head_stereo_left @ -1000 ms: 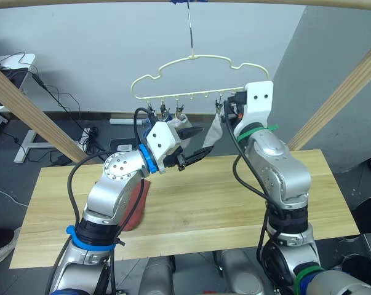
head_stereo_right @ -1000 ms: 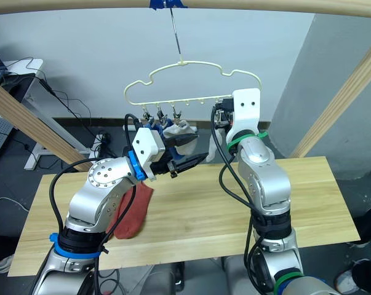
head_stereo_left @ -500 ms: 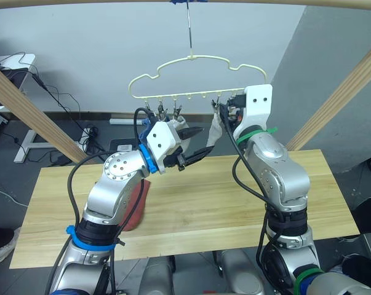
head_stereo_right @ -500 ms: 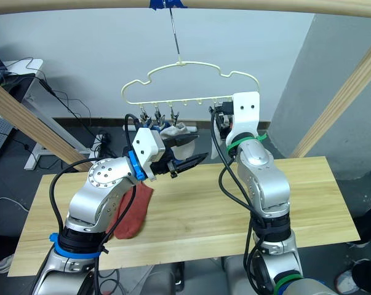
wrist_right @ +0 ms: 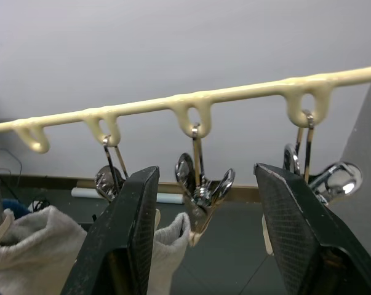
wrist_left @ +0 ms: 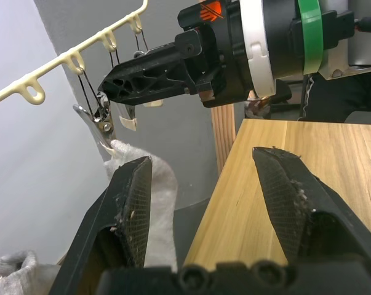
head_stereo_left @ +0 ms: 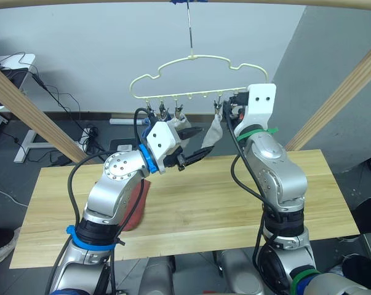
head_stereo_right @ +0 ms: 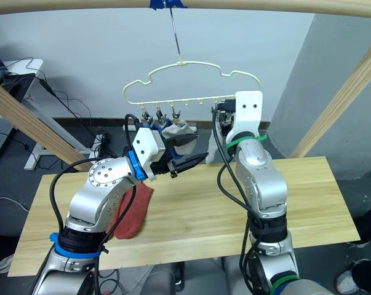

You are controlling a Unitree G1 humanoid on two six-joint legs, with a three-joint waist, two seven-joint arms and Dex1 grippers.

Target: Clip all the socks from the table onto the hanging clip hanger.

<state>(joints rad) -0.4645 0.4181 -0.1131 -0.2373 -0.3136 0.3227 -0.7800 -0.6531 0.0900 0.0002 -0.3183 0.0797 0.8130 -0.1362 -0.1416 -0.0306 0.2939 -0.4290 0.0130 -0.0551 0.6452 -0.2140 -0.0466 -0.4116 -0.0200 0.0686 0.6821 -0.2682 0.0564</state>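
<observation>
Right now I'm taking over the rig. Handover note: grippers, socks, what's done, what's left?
Left gripper: open, empty, raised below the clip hanger.
Right gripper: open, empty, up at the hanger's lower bar, a metal clip between its fingers.
Done: a light grey sock hangs from a clip near the right end; blue and grey socks hang from clips at the left end, partly hidden, count unclear.
Left: a rust-red sock lies on the table under the left arm. Any other socks are hidden.
</observation>
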